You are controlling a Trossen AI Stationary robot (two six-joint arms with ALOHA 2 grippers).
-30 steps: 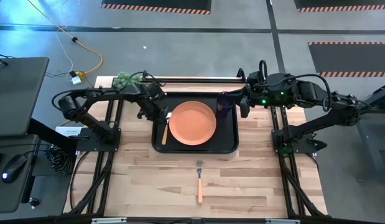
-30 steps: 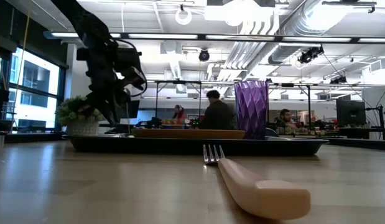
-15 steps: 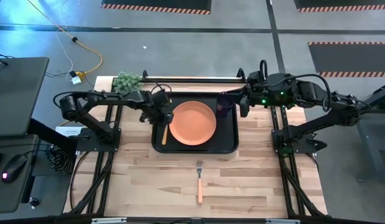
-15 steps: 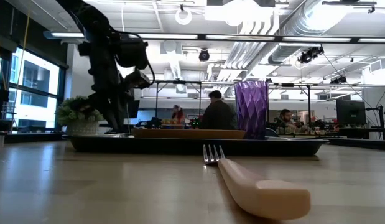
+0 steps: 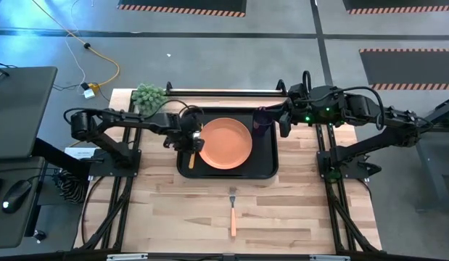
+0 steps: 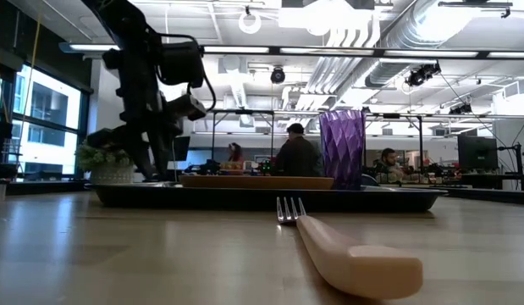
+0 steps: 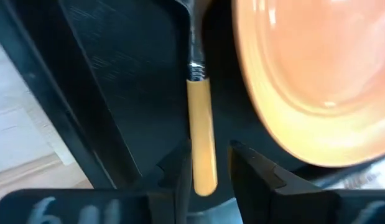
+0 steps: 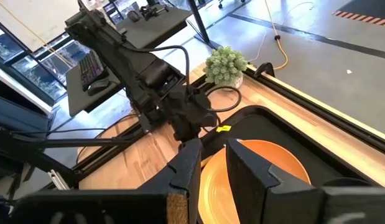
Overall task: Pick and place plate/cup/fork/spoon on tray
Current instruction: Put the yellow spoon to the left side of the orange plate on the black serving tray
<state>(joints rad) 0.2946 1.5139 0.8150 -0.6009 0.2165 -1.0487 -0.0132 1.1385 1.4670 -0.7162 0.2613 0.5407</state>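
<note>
The black tray [image 5: 264, 168] lies at the table's middle far part. On it rest the orange plate [image 5: 224, 143], the purple cup [image 5: 262, 119] upright at its far right corner, and the spoon [image 5: 191, 154] flat to the left of the plate. The fork [image 5: 233, 212] lies on the wood nearer the front edge. My left gripper [image 5: 189, 139] is part open over the spoon; in the left wrist view [image 7: 209, 149] its fingers stand on either side of the yellow-orange handle [image 7: 201, 124]. My right gripper [image 5: 281, 123] is part open, high above the table.
A small green plant [image 5: 148, 94] stands at the table's far left corner, behind the tray. The arms' frame rails run along both sides of the table. Bare wood lies around the fork. In the low view, people sit in the room beyond the table.
My left gripper has gone a little toward the near edge. The spoon, plate, cup and fork have stayed where they were.
</note>
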